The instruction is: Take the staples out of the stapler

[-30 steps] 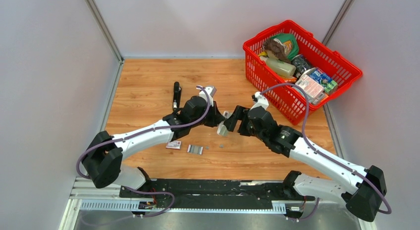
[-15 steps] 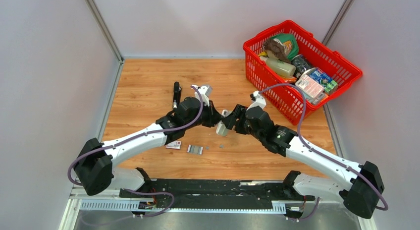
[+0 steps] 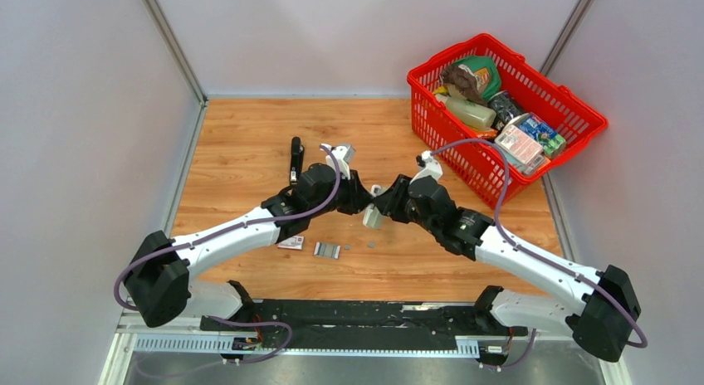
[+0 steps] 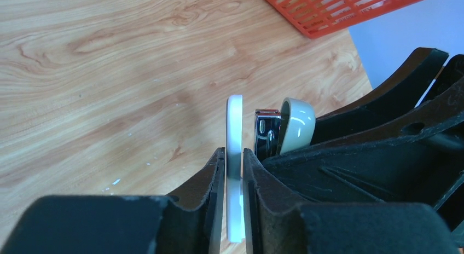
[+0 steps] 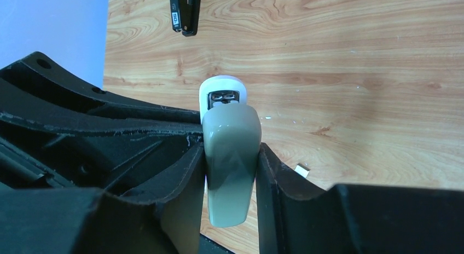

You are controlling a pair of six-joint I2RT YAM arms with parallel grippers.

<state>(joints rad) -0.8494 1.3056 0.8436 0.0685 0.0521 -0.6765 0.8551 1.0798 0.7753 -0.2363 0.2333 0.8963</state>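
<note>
Wooden table (image 3: 249, 136) (pale grey walls (image 3: 83, 111))

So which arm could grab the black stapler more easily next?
Left, probably. The black stapler lies beside the left arm's wrist, farther from the right gripper, which clamps the pale grey object. The left gripper must first release that object's white plate.

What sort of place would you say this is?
Probably a robot test cell: left arm and right arm bolted to a wooden table, plain grey panels around it, a red basket of goods.
</note>
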